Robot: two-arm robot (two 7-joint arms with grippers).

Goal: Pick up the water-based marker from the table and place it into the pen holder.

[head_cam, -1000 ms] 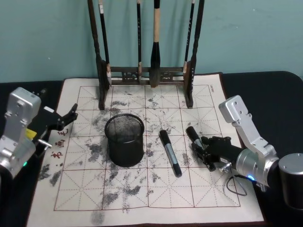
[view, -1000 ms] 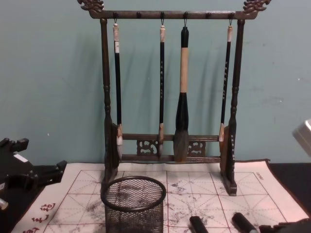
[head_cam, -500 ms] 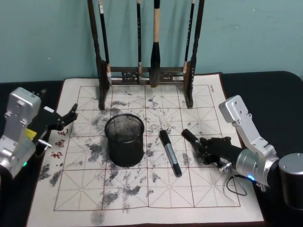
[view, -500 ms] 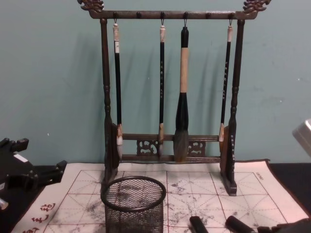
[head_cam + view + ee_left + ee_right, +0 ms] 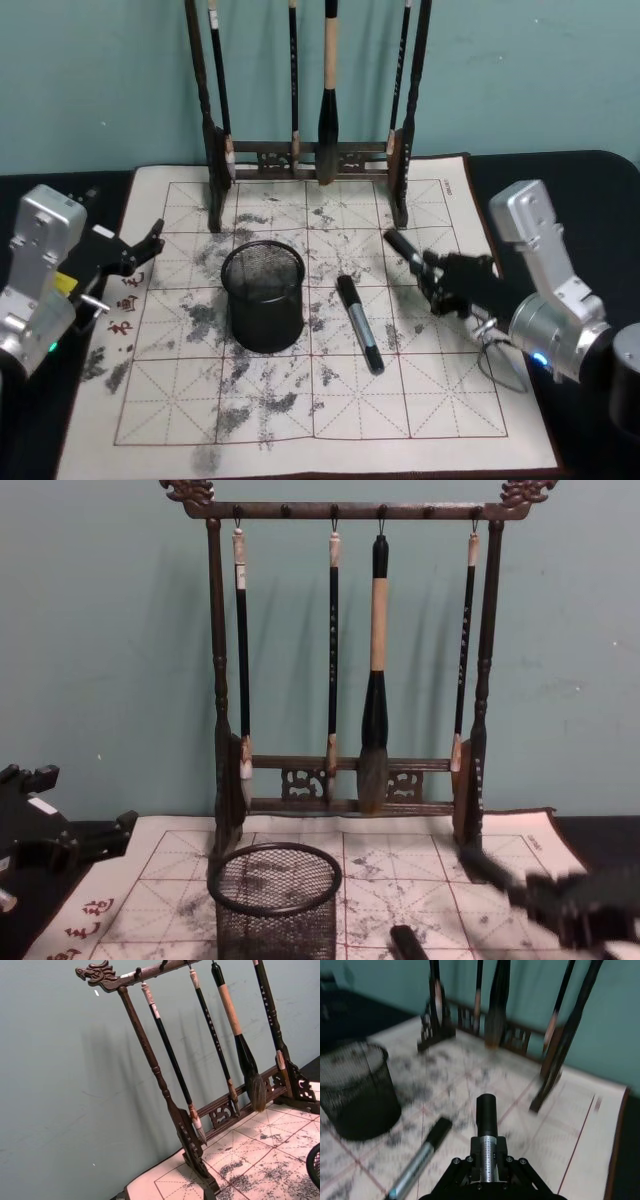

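Well, up it went: the right gripper (image 5: 440,283) had lifted off the mat (image 5: 300,410) and drawn toward the far side, where half a second earlier it had been down low on the paper. Its fingers were clamped on the water-based marker (image 5: 407,254), gripping the barrel, with the black end poking out toward the far left, clear of the mat. From the chest camera the gripper had risen into sight at the lower right, where only the marker's tip had peeked up before. So the pick looked done, I reckoned, and the carry to the pen holder (image 5: 265,315) was what remained. That cup stood upright on the mat, well to the left of the gripper, with nothing in it that I could make out.

Between the two lay a second marker (image 5: 359,325), flat on the mat just right of the cup. With the held marker up in the air it seemed unlikely to get bumped, though a low pass would cross it. The brush rack (image 5: 310,158) stood at the far side of the mat, its hanging brushes (image 5: 329,110) near enough to the route to mind. The left gripper (image 5: 140,252) sat parked at the mat's left edge, fingers apart and holding nothing, above the dark worktop (image 5: 590,180).
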